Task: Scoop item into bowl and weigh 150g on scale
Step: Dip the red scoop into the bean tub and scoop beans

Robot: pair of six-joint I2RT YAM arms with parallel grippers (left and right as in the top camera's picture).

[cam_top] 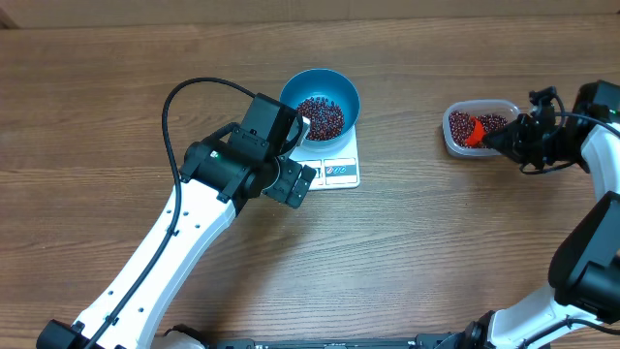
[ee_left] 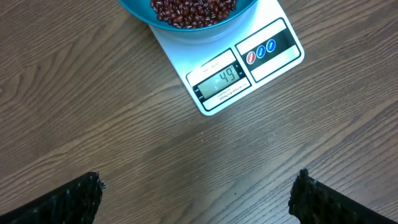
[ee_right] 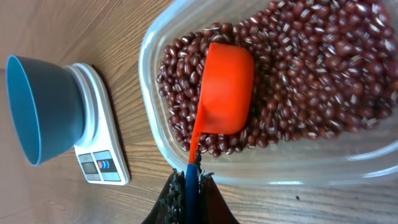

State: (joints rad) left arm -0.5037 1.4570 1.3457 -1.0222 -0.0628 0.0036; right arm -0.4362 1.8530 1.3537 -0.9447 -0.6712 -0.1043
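- The right gripper (ee_right: 190,186) is pinching the thin blue handle of the orange scoop (ee_right: 227,87), its jaws pressed tight on it. The scoop's head is lying among the beans (ee_right: 298,74) in the clear tub (ee_right: 149,81). Held so far from the head, a loaded scoop could be twisting in the grip and tipping beans out.
- The blue bowl (cam_top: 341,85) is sitting on the white scale (cam_top: 334,173), well apart from the tub, and is holding a modest layer of beans. The carry across the open table (cam_top: 436,252) looks like the stretch where a spill is likeliest.
- The display (ee_left: 225,78) is showing 49, well short of the target. More scoops seem needed, and a heaped last one could be overshooting it.
- The left gripper (ee_left: 196,193) is hovering near the scale with jaws spread wide, gripping nothing. From overhead it is sitting right beside the bowl's rim, so a nudge could be shifting the bowl or upsetting the reading.
- Digging hard against the tub's wall could be dragging the light tub along.
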